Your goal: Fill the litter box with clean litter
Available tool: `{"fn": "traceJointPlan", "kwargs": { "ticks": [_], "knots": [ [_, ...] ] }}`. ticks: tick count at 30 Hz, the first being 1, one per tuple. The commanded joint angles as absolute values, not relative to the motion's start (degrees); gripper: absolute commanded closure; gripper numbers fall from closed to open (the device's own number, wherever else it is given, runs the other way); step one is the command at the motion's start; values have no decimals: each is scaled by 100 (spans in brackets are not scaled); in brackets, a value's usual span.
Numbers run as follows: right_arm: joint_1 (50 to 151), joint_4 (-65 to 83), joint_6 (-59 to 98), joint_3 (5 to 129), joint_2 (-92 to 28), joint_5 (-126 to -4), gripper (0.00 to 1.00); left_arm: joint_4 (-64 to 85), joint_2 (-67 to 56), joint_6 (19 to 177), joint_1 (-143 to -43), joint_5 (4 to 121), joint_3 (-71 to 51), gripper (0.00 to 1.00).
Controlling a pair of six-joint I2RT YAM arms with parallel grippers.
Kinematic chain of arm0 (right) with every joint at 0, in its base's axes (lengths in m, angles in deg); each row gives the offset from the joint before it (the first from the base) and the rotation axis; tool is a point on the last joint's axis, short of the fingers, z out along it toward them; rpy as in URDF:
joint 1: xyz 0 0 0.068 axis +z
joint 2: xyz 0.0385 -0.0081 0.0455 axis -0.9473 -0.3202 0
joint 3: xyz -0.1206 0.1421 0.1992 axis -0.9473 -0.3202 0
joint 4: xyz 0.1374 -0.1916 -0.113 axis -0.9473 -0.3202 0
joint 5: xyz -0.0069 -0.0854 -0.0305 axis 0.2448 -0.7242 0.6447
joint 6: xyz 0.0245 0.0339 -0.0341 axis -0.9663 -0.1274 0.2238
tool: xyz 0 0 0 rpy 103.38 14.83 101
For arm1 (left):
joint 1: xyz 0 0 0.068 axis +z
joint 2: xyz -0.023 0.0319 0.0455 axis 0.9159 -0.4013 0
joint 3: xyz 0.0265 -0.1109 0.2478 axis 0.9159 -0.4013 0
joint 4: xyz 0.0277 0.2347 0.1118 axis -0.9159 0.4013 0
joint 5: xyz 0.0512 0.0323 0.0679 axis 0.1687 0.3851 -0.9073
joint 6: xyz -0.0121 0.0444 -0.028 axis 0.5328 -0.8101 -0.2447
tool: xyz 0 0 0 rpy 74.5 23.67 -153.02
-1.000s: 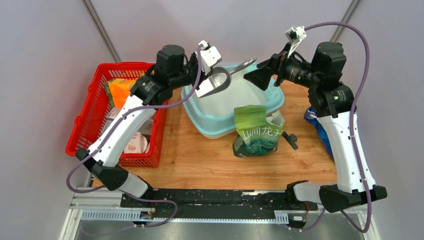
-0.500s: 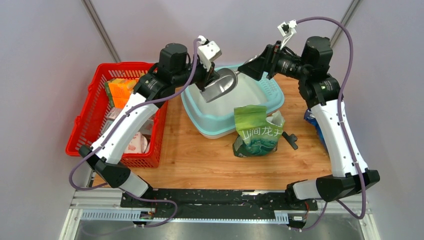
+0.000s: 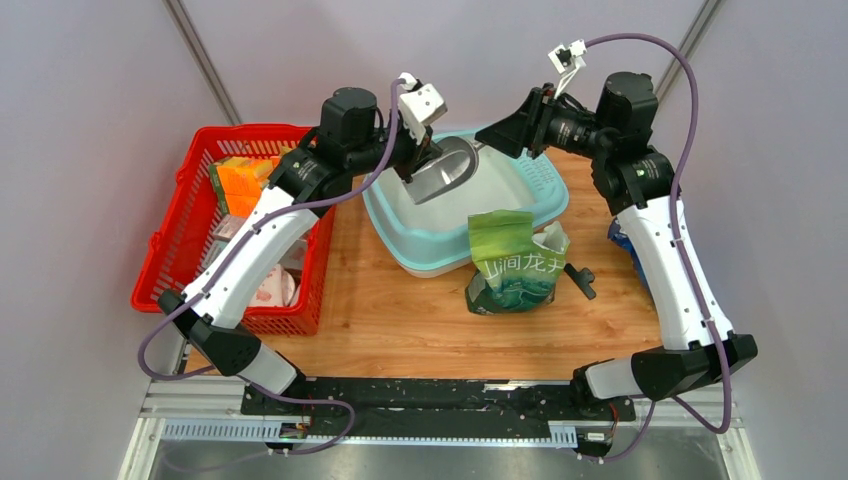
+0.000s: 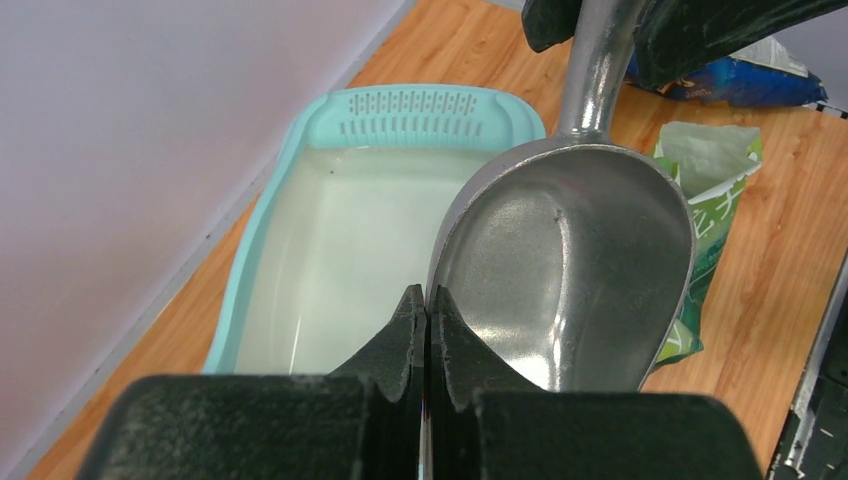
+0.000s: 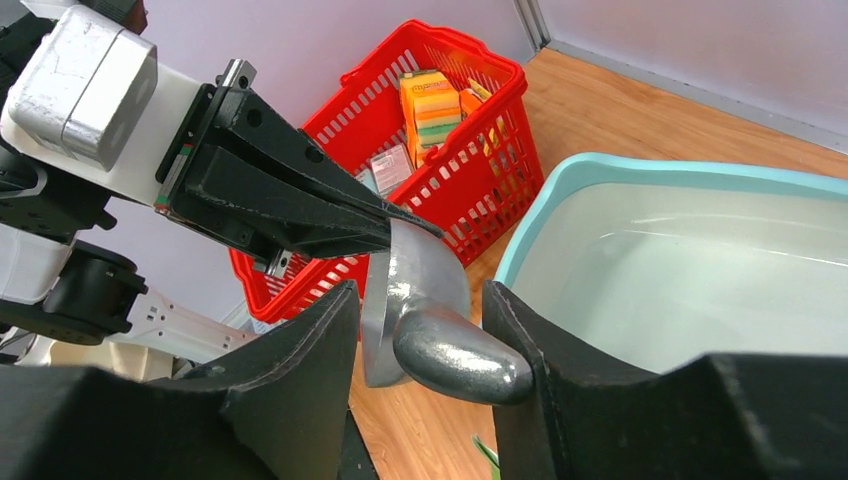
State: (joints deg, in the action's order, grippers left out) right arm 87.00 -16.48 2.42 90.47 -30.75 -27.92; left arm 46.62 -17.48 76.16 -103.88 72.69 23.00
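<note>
The litter box (image 3: 420, 268) sits on the table (image 3: 400, 320) toward its far side, between a red basket (image 3: 180, 240) on the left and an open green bag (image 3: 510, 260) that stands just beside its near right rim. Its perforated panel is at the right-hand end. Both pincers are up over the box's far edge, meeting on a grey metal scoop (image 3: 445, 172). The left pincer (image 3: 425, 165) is clenched on the rim of the scoop's bowl; in the left wrist view its fingertips (image 4: 410, 310) are pressed together on that thin edge, and the bowl (image 4: 570, 270) shows only bare metal. Below it lies the whitish floor of the litter box (image 4: 240, 300). The right pincer (image 3: 495, 140) comes in from the right, level with the scoop's handle. In the right wrist view the handle's rounded end lies between its two fingers (image 5: 300, 350), which stand one on each side of it. I cannot tell whether they press on the metal. From that view the litter box (image 5: 560, 190) lies below and to the right of the right pincer (image 5: 420, 300), apart from it, with the basket beyond the scoop.
</note>
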Motion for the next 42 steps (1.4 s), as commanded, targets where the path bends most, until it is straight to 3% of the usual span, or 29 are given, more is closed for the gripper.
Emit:
{"fn": "traceJointPlan", "kwargs": {
  "ticks": [1,16,23,26,27,33,37,42],
  "knots": [
    [8749,-1539,281,9175,-3072,-2762,50,4264,-1646,7423,-10448,7163,2352,100],
    [8749,-1733,554,8999,-3028,-2727,66,4246,-1620,6992,-10527,7102,2255,100],
    [8741,-1689,676,9043,-3055,-2728,100,4203,-1629,7045,-10545,7181,2238,100],
    [8627,-1663,695,9087,-3037,-2771,100,4132,-1602,7159,-10545,7242,2264,77],
    [8583,-1680,729,9200,-3054,-2780,100,4089,-1585,7220,-10545,7242,2264,65],
    [7810,-2423,1194,9833,-3072,-3218,100,3641,-1085,7056,-10545,7845,1764,36],
    [7572,-3366,2877,10020,-2766,-3799,100,4008,-960,6527,-10562,9104,1447,34],
    [7563,-4015,3313,9562,-2088,-5001,100,4788,-1547,6160,-10755,9747,1727,33]
  ]
}}
